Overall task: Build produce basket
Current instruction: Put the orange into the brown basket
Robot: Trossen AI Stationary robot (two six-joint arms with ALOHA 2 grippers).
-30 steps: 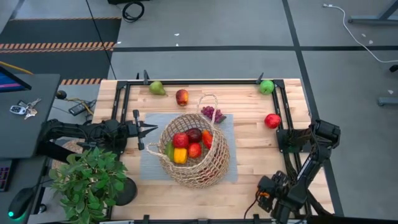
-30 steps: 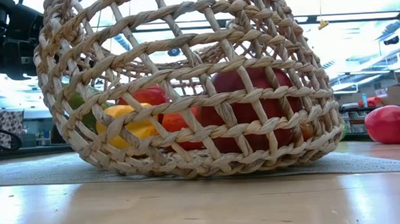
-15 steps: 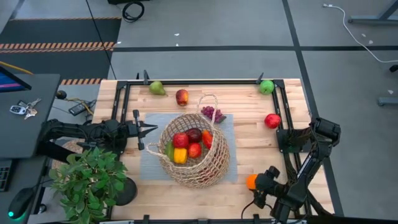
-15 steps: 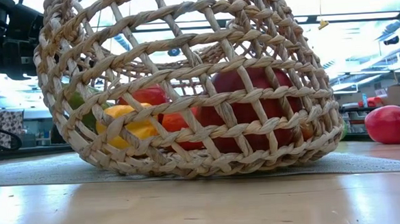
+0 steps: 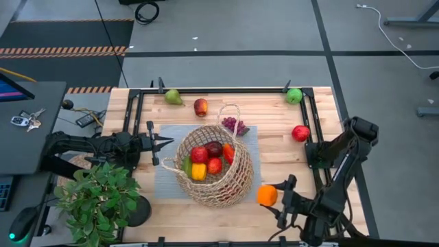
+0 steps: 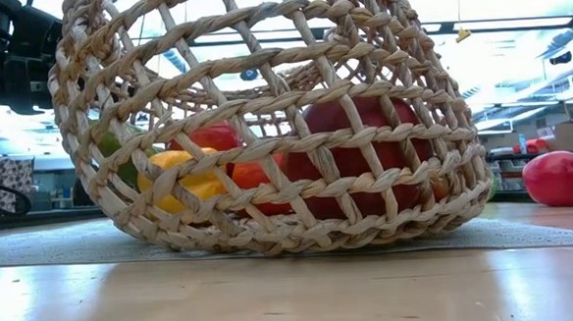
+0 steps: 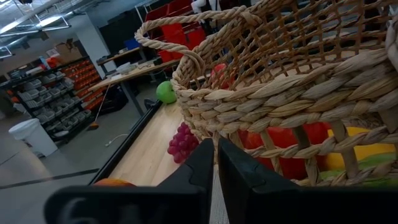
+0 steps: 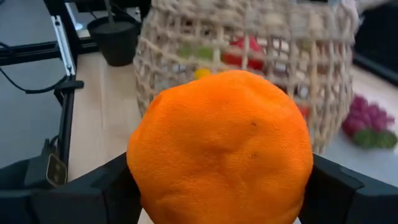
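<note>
Basket at table centre holds several fruits; right claw pinches an orange beside it, left claw pressed together. Pear, apples, grapes wait outside.

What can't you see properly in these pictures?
- Low view: the basket fills the picture; its weave hides most of the fruit inside.
- Right wrist view: the orange held in the right gripper covers much of the table behind; the grapes are blurred.
- Left wrist view: the yellow pepper shows only through gaps in the weave.
</note>
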